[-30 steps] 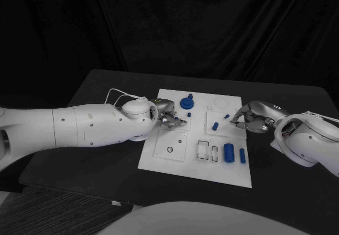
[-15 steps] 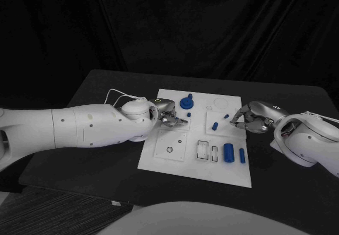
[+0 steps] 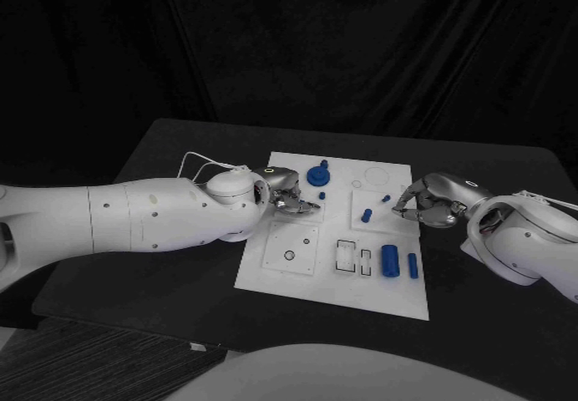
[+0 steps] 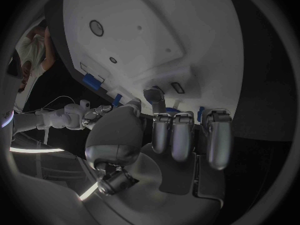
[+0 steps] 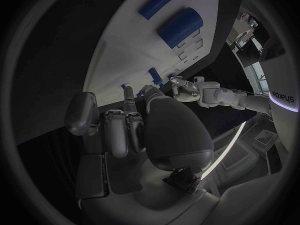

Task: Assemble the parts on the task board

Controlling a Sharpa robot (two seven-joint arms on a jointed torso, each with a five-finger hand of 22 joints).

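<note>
**Both hands parked at the board, barely anything moving**

The task board (image 3: 343, 242) sits mid-table with its parts spread over it: a big blue cylinder (image 3: 390, 259) and slimmer rod (image 3: 413, 266) near the right edge, a round knob (image 3: 318, 175) up top. Over the last second nothing has shifted, so assembly looks stalled. The left hand (image 3: 286, 203) has its fingers curled over the board's left side; I can't tell whether it holds anything. Same for the right hand (image 3: 428, 203). No readable labels on the board.
</note>
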